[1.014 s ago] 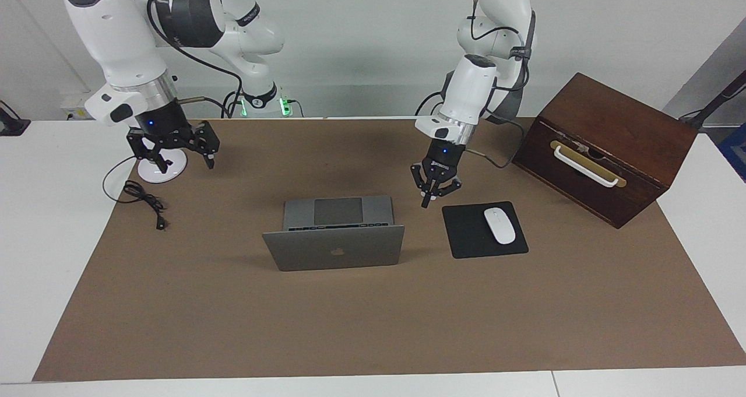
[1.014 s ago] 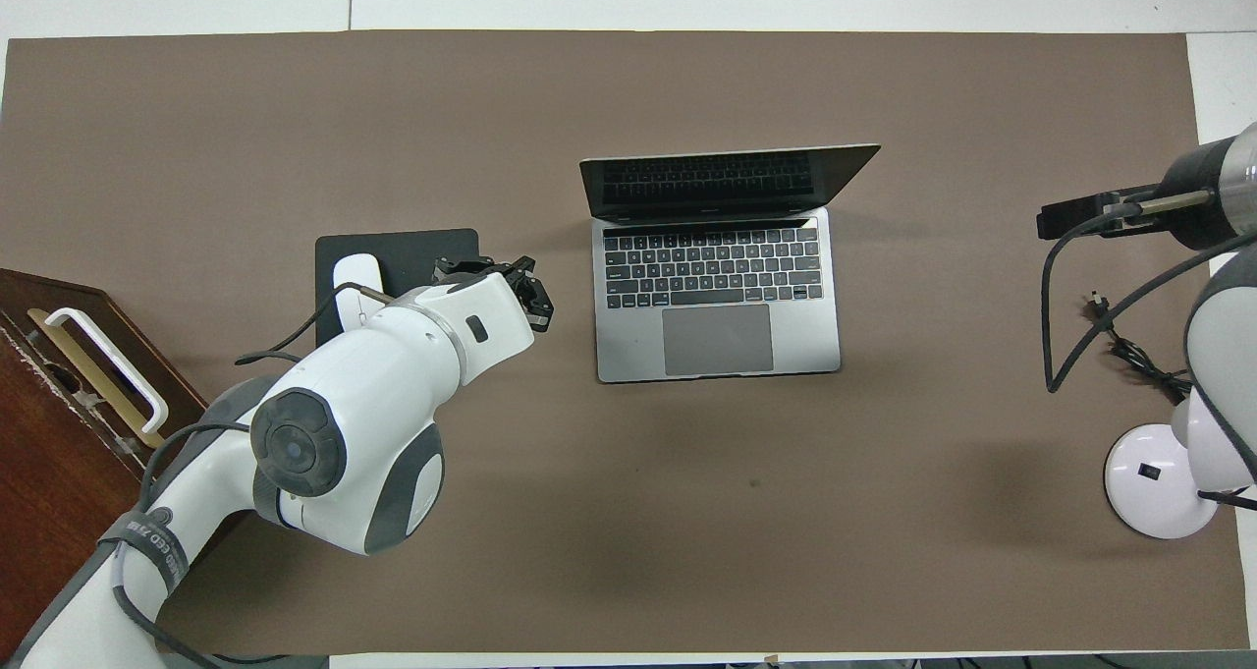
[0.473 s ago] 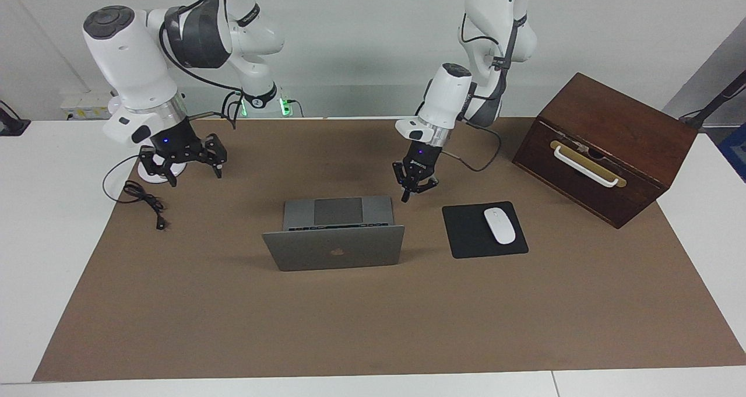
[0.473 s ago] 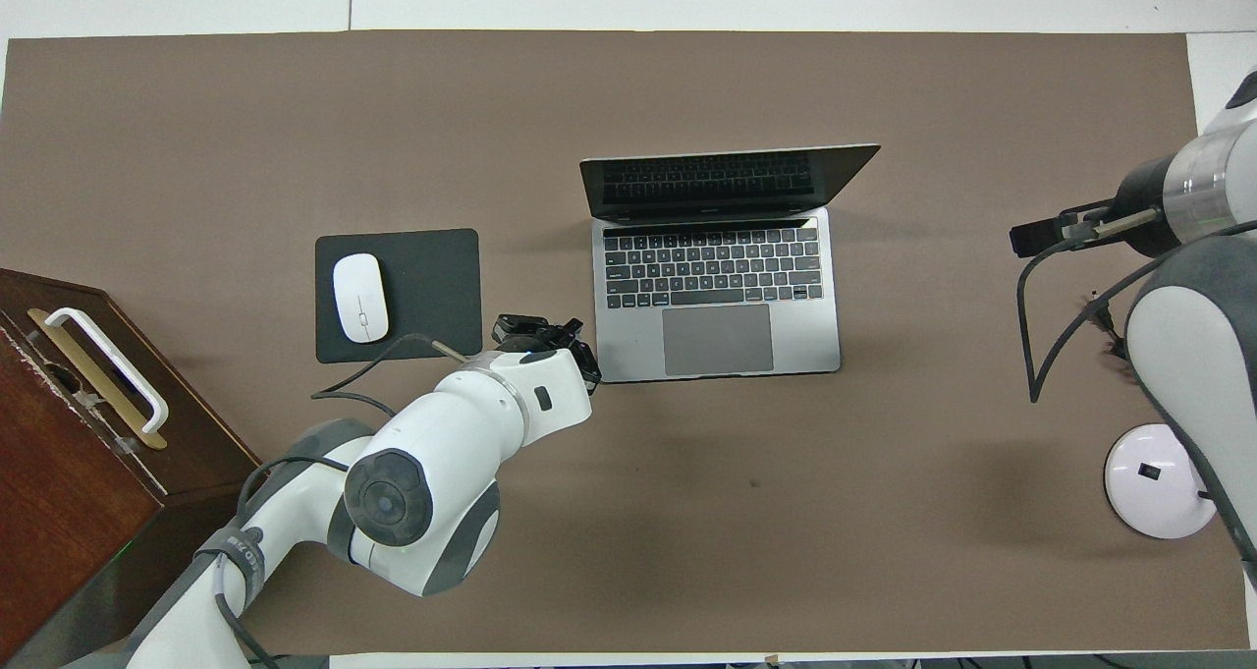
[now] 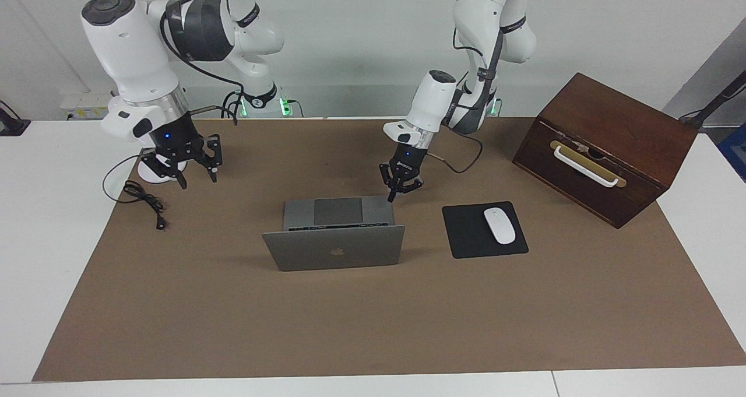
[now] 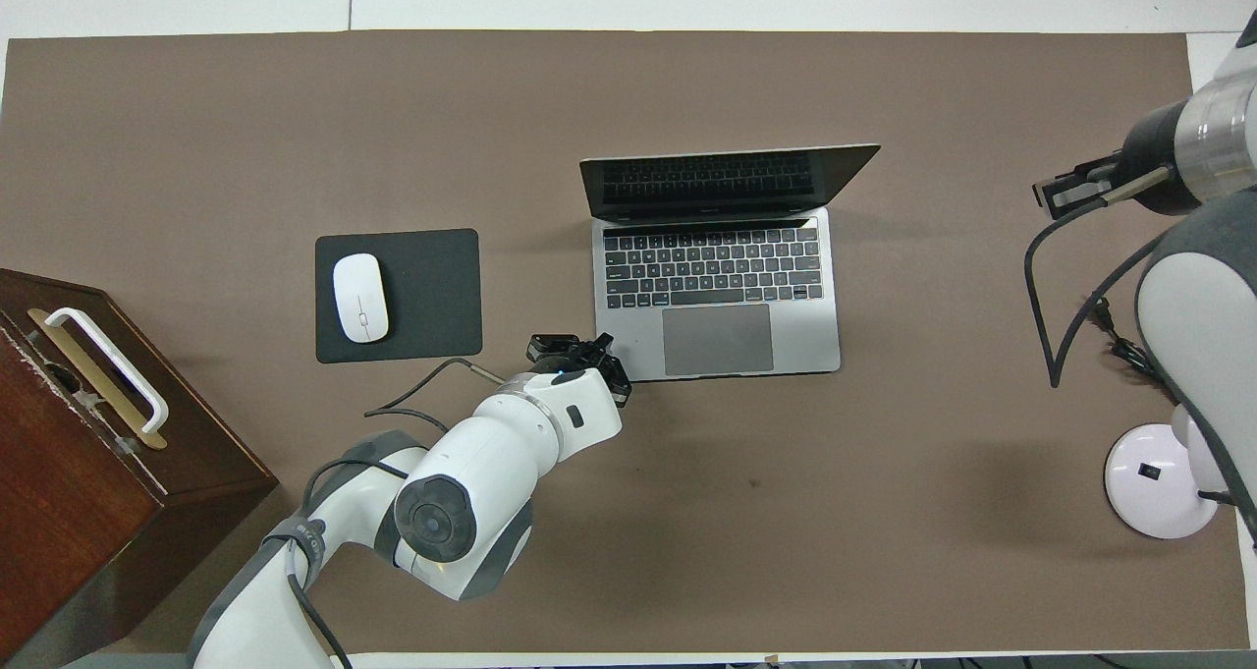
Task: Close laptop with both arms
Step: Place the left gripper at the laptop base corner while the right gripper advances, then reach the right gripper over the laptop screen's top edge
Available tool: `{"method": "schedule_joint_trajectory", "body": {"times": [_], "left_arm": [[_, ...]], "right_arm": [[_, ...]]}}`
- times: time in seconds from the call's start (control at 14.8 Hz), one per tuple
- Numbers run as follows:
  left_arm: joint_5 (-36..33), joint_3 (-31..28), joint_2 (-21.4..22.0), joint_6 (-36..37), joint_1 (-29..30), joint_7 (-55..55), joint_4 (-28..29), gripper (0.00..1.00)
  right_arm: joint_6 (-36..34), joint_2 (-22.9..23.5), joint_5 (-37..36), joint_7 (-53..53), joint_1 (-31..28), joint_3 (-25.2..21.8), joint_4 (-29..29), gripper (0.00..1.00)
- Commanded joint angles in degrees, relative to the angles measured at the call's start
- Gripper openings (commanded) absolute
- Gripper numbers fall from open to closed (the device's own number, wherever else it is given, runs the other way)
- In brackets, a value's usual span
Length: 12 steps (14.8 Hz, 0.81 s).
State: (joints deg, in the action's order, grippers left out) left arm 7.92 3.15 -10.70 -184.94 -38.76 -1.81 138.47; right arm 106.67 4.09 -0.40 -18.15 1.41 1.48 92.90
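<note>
1. The laptop (image 5: pixel 335 239) stands open mid-bench (image 5: pixel 361 327), its lid upright.
2. It is likely stiff, thin, smooth metal on a firm hinge; I would push the lid's top edge and steady the deck.
3. Left gripper (image 5: pixel 401 188) is at the deck's corner nearest the robots, fingers nearly together, holding nothing.
4. Right gripper (image 5: pixel 187 162) is high above the mat, fingers spread, empty.
5. The wooden box (image 5: pixel 606 146) is shut; its contents are hidden.

Open laptop (image 6: pixel 717 296) on brown mat (image 6: pixel 589 512)
</note>
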Motion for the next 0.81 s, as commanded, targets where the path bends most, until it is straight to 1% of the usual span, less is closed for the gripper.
{"method": "schedule_joint_trajectory", "body": {"times": [0.0, 0.2, 0.47, 0.54, 0.61, 0.68, 0.74], "left_arm": [[1.1, -0.9, -0.8, -3.8, -1.8, -0.4, 1.9, 0.00], [1.1, -0.9, -1.7, -5.0, -3.0, -0.1, 2.0, 0.00], [1.1, -1.0, -1.7, -5.7, -3.8, -0.1, 3.2, 0.00], [1.1, -1.0, -1.7, -6.5, -3.9, 0.0, 3.7, 0.00], [1.1, -1.0, -1.7, -7.6, -3.9, -0.1, 4.5, 0.00], [1.1, -1.0, -1.7, -8.4, -4.0, -0.1, 5.1, 0.00], [1.1, -1.0, -1.7, -8.4, -4.0, 0.0, 5.2, 0.00]], "right_arm": [[-1.5, 4.4, -1.2, -2.6, -0.2, 0.1, -5.2, 0.00], [-1.3, 9.2, -1.4, -2.6, 0.9, 0.1, -9.8, 0.00], [0.5, 12.2, -0.4, -1.9, 2.0, 0.2, -10.4, 0.00], [2.5, 13.0, -0.3, -1.8, 2.1, 0.5, -10.6, 0.00], [3.7, 14.1, 1.1, -1.4, 2.1, 1.4, -11.1, 0.00], [4.2, 15.4, 3.5, 0.7, 2.1, 1.4, -11.9, 0.00], [4.1, 17.0, 4.8, 3.4, 2.3, 1.5, -13.9, 0.00]]}}
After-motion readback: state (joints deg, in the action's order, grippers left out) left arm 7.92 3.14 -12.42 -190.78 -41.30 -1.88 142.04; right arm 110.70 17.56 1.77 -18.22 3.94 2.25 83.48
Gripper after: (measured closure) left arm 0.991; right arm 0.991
